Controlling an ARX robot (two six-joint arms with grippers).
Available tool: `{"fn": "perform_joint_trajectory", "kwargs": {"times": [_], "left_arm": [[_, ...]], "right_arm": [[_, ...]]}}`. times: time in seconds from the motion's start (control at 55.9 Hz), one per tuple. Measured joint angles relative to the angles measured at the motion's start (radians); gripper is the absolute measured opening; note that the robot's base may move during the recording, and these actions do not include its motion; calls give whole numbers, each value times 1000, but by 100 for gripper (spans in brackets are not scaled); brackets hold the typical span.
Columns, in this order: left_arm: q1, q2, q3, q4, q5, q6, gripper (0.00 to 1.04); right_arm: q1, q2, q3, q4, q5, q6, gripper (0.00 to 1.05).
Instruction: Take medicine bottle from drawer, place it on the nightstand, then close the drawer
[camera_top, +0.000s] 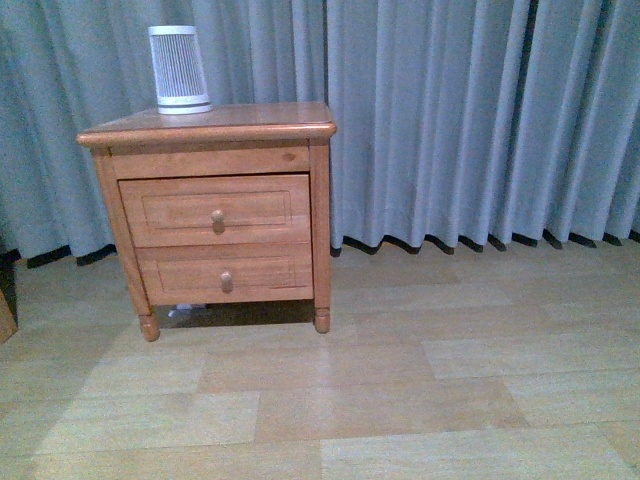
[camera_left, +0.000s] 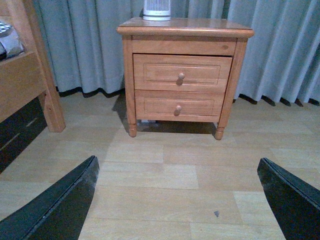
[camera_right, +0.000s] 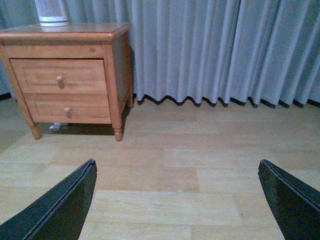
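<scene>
Nightstand: I see the brown wooden nightstand (camera_top: 205, 133) standing on the floor (camera_top: 400, 380), with its back close to the curtain (camera_top: 470, 120). In the front view it is on the left side and well away from me.

Drawer: The top drawer (camera_top: 170, 210) is pushed all the way in. Its round knob (camera_top: 217, 216) sits in the middle of the front. The lower drawer (camera_top: 260, 272) just under it is pushed in too.

Medicine bottle: I cannot see the medicine bottle in any view. The drawer is shut, so I cannot see inside it.

Top surface: A tall white ribbed thing (camera_top: 179, 68) stands upright on the nightstand's top, near the back and toward the left side. The rest of the top is shiny brown wood.

Left gripper: My left gripper (camera_left: 177, 165) is spread wide and holds nothing. Its two black fingers (camera_left: 65, 205) show in the low corners of the left wrist view. It faces the front of the nightstand from far back, above the floor.

Right gripper: My right gripper (camera_right: 176, 165) is also spread wide and holds nothing. Its black fingers (camera_right: 290, 200) are far apart. It is well away from the nightstand too.

Bed frame: In the left wrist view a wooden bed frame (camera_left: 25, 85) stands beside the nightstand, with a gap of floor between them.

Under the nightstand: A small pale thing (camera_top: 185, 312) lies on the floor there. It is too small for me to tell what it is.
</scene>
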Motion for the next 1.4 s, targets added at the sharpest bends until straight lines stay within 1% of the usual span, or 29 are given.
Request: {"fn": "perform_joint_trajectory", "kwargs": {"times": [1.396], "left_arm": [[0,0,0,0,0,0,98]], "right_arm": [[0,0,0,0,2,0,98]]}}
